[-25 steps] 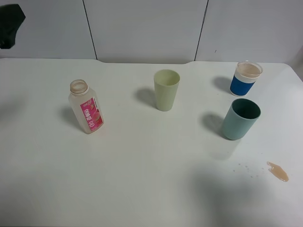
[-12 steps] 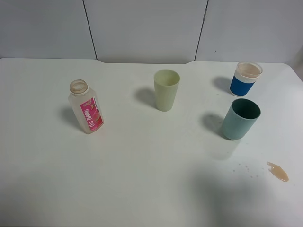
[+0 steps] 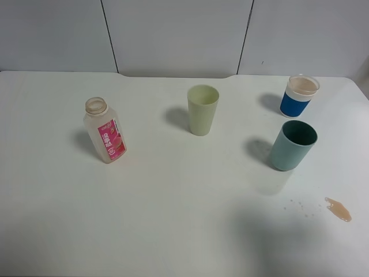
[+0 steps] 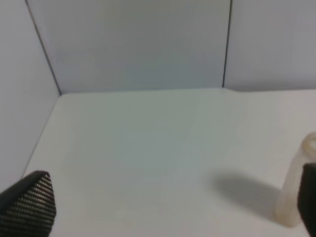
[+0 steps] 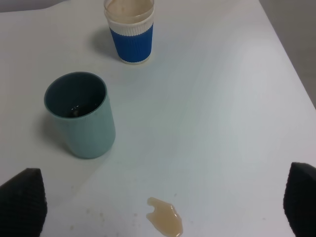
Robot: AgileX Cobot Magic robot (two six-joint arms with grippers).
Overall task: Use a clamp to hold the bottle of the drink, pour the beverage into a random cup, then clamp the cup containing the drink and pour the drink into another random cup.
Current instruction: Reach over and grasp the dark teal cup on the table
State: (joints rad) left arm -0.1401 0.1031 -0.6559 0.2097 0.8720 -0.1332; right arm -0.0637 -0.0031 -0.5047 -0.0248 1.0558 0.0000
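Observation:
The uncapped clear bottle [image 3: 105, 130] with a pink label stands upright at the table's left; its edge also shows in the left wrist view [image 4: 295, 192]. A pale green cup [image 3: 202, 109] stands mid-table. At the right, a blue-sleeved white cup [image 3: 300, 96] [image 5: 130, 29] holds beige drink. A teal cup [image 3: 293, 144] [image 5: 81, 113] stands in front of it with only drops inside. My left gripper [image 4: 168, 207] is open, off to the bottle's side and holding nothing. My right gripper [image 5: 162, 200] is open above the table near the teal cup. Neither gripper appears in the exterior view.
A small beige puddle of spilled drink [image 3: 338, 209] [image 5: 165, 222] lies near the table's front right, with a few droplets beside it. Grey wall panels [image 3: 173, 34] close off the far edge of the white table [image 3: 173, 202].
A dark part of the left arm seen at the top left corner a second ago has left the exterior view. The bottle and cups have not moved.

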